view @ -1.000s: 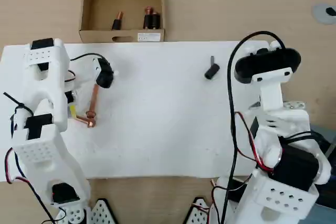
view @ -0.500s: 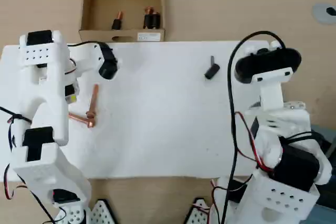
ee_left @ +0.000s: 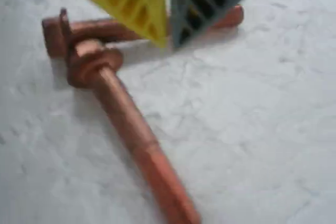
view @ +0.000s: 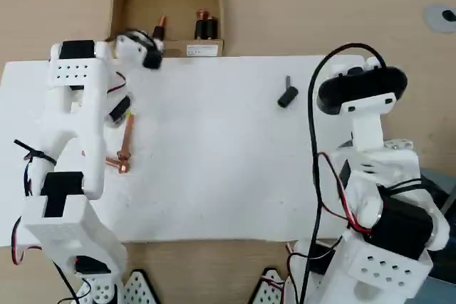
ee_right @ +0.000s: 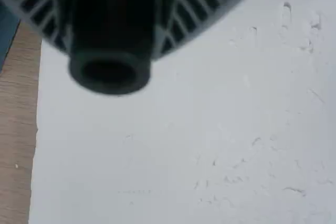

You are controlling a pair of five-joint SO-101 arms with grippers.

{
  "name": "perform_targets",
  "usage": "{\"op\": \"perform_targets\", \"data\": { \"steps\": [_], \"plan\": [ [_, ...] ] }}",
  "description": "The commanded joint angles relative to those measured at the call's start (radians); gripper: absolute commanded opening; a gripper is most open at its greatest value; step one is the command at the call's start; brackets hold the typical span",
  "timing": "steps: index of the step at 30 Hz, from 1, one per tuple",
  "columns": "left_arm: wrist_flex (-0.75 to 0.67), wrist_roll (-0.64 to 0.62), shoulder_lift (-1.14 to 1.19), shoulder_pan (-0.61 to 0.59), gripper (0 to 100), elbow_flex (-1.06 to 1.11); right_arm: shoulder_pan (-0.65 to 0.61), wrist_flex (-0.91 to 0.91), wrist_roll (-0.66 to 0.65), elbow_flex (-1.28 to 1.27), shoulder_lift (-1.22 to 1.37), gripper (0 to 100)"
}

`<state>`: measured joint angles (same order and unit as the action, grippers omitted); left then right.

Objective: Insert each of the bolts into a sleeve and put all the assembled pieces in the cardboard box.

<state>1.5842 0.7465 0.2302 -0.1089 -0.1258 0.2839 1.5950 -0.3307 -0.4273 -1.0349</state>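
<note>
You're pinching a sleeve (ee_right: 109, 45) in the right jaws for mating, while the left jaws are hovering pressed together over 2 bolts (ee_left: 131, 129).

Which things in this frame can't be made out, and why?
High view: pieces in the cardboard box, too small to judge how fully they are assembled.
Left wrist view: one bolt has its tip cut off by the edge; the left jaws cover the other bolt at its middle.
Right wrist view: the sleeve is blurred, its far end hidden between the right jaws.

Two bolts (view: 127, 137) lie touching on the sheet (view: 214, 176), before the box (view: 117, 19).
</note>
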Motion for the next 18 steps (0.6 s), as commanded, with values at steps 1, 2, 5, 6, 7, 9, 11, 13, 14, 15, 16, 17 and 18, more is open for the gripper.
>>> {"op": "perform_targets", "data": {
  "steps": [1,2,5,6,7,9,11,13,14,15,16,17,18],
  "plan": [
    [-0.04,-0.209,-0.05,0.009,1,-0.028,0.01,0.003,-0.003,0.065,-0.005,1.2],
    [-0.041,-0.247,-0.05,0.011,1,-0.017,0.01,0.003,-0.003,0.071,-0.004,1.2],
    [-0.078,-0.321,-0.05,0.011,1,0.049,0.01,0.002,-0.008,0.082,-0.002,1.2],
    [-0.087,-0.333,-0.05,0.011,1,0.077,0.01,0.002,-0.008,0.082,-0.002,1.2],
    [-0.095,-0.339,-0.05,0.011,2,0.106,0.01,0.002,-0.008,0.082,-0.002,1.2],
    [-0.121,-0.353,-0.051,0.014,4,0.166,0.01,0.002,-0.008,0.082,-0.002,1.2],
    [-0.161,-0.362,-0.058,0.015,8,0.232,0.01,0.002,-0.008,0.084,-0.002,1.2],
    [-0.186,-0.365,-0.059,0.02,10,0.279,0.01,0.002,-0.008,0.084,-0.002,1.2],
    [-0.189,-0.365,-0.059,0.021,10,0.295,0.01,0.002,-0.008,0.084,-0.002,1.2],
    [-0.189,-0.365,-0.059,0.023,10,0.304,0.01,0.005,-0.008,0.084,-0.002,1.2],
    [-0.189,-0.367,-0.059,0.023,10,0.31,0.01,0.006,-0.008,0.084,-0.004,1.2],
    [-0.193,-0.367,-0.059,0.023,10,0.311,0.01,0.008,-0.008,0.084,-0.007,1.2],
    [-0.207,-0.367,-0.059,0.023,10,0.316,0.01,0.008,-0.008,0.085,-0.008,1.2]
  ]
}}
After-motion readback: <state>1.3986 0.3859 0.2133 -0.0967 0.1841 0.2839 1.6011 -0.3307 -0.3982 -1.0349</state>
